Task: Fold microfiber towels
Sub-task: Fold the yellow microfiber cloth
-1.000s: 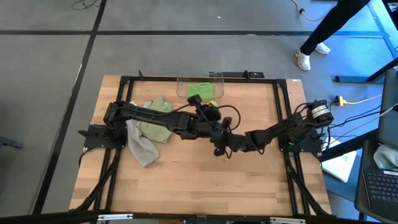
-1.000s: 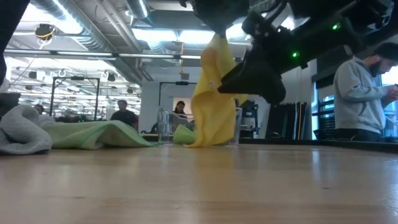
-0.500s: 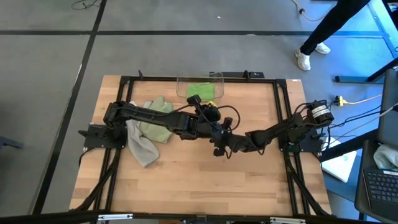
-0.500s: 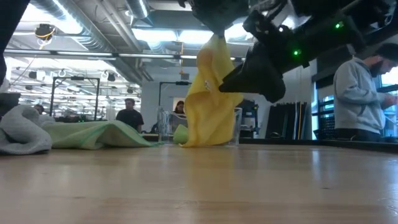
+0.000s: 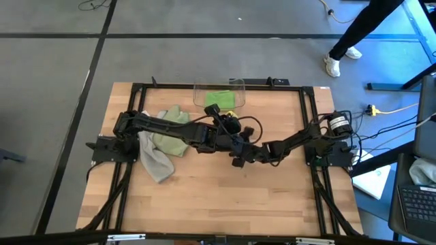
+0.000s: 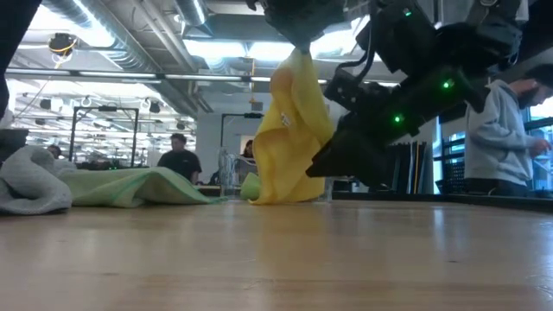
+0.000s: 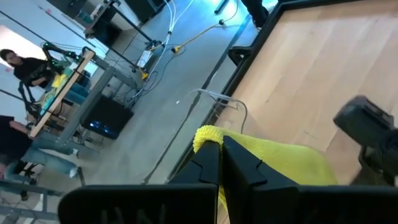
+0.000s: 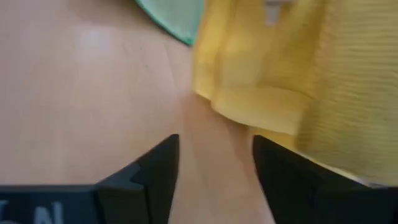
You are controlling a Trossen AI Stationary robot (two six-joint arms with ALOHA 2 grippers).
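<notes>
A yellow towel (image 6: 294, 130) hangs from my left gripper (image 7: 221, 157), which is shut on it high above the table's middle. In the high view the arms hide most of it. My right gripper (image 8: 214, 163) is open, low over the wood just to the right of the towel's lower part (image 8: 280, 81), with nothing between its fingers. In the low view it is the dark shape (image 6: 321, 164) beside the cloth. A pale sage green towel (image 5: 170, 135) and a grey towel (image 5: 154, 162) lie crumpled at the table's left. A bright green towel (image 5: 219, 99) lies in a clear bin. My left gripper pinches a bunched bit of the yellow towel's upper edge (image 7: 205, 133) between its two fingers, which slant downward. The cloth hangs slack in folds below them. Its lower end (image 6: 273, 197) rests on the table.
The clear plastic bin (image 5: 218, 87) stands at the table's far edge, in the middle. The sage and grey towels take up the left part (image 6: 104, 186). Bare wood (image 5: 225, 197) lies toward the near edge. People stand in the room beyond the table (image 6: 501, 130).
My right gripper has sunk toward the table, rolled a little, and come closer to the hanging yellow towel's lower part. It has stayed open. The towel's lower folds have swayed slightly while its top stayed in my left gripper.
</notes>
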